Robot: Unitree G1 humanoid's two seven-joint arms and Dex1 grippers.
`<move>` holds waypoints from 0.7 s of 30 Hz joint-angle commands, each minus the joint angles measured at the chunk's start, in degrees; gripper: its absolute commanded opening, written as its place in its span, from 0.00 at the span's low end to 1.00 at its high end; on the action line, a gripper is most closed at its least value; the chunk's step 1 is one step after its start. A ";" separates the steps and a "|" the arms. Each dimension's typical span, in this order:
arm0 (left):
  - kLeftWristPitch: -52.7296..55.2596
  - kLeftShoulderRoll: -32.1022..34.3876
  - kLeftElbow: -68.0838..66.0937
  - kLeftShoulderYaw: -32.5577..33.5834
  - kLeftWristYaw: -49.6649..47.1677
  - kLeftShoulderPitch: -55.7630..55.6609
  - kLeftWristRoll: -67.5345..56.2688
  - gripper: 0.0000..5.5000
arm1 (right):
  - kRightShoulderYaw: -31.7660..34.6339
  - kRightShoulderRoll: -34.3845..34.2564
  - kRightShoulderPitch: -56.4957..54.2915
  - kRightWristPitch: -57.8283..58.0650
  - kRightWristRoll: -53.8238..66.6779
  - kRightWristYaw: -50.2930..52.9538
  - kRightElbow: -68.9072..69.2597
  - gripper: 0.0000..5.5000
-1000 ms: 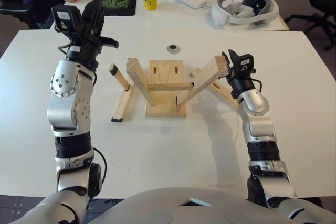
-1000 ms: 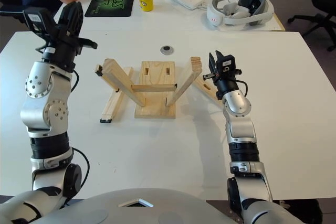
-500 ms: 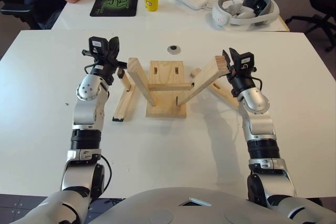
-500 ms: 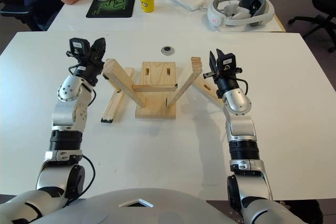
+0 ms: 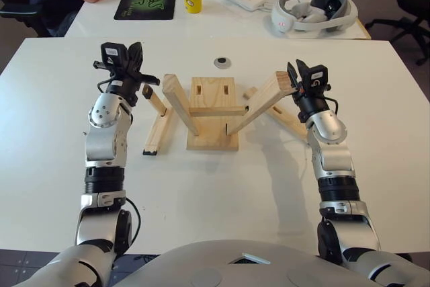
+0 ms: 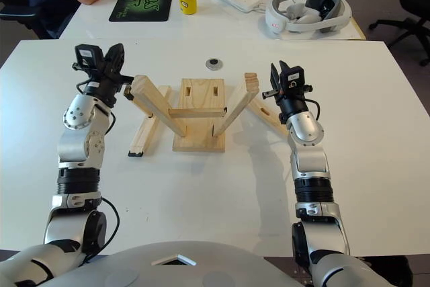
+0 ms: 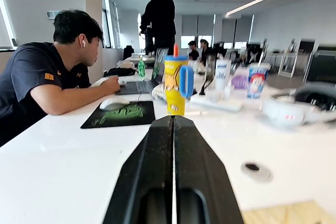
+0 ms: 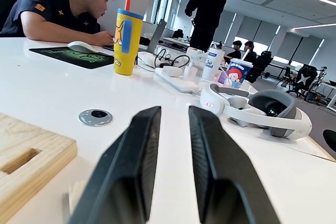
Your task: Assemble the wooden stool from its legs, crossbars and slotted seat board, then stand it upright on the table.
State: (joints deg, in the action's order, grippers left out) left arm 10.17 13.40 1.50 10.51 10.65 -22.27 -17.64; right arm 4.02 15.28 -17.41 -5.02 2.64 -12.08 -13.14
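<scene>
My left gripper (image 5: 136,74) sits in the upper left of the head view, just above the far end of the loose wooden pieces (image 5: 156,126), one flat on the table (image 5: 60,99) and a short bar standing up from it. Its fingers (image 7: 144,166) are pressed together with only a seam between them and nothing held, so I judge it is moving through free air rather than working on anything. Right of those pieces, at the middle of the frame, the seat board (image 5: 212,136) lies flat with its slots facing up, which is how it has to lie for the legs to drop in. A left leg (image 5: 179,103) rises from it and splays out to the upper left. The crossbar (image 5: 217,109) spans to the right leg (image 5: 263,102), which splays to the upper right, so neither leg looks fully seated and square. My right gripper (image 5: 294,70) is just beside the top end of that right leg. Its fingers (image 8: 134,150) are parted by a narrow gap and empty, and whether they touch the wood I cannot tell. Below it another loose piece (image 5: 287,120) lies on the table, and the stool is not yet upright.
</scene>
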 commanded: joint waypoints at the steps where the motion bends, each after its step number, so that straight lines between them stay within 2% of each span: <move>1: 4.10 -0.36 6.72 4.03 -1.49 -0.02 -5.45 0.00 | 0.18 0.10 -0.19 -0.10 -0.43 0.29 0.47 0.18; 7: 9.94 3.37 11.67 6.14 0.62 9.48 -6.86 0.00 | 0.41 0.14 0.63 0.01 -0.44 0.57 1.13 0.18; 14: 19.07 8.68 17.42 9.28 7.16 24.43 -12.05 0.19 | 1.33 0.84 1.55 0.50 -0.36 0.90 2.14 0.18; 21: 30.67 10.41 20.29 3.06 10.97 27.47 -16.22 0.40 | 0.99 0.62 0.88 0.50 -0.56 0.84 1.93 0.18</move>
State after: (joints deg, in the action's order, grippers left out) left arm 36.33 22.71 20.41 15.84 21.16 4.53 -32.61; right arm 5.15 15.85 -16.20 -5.08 2.64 -11.47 -11.53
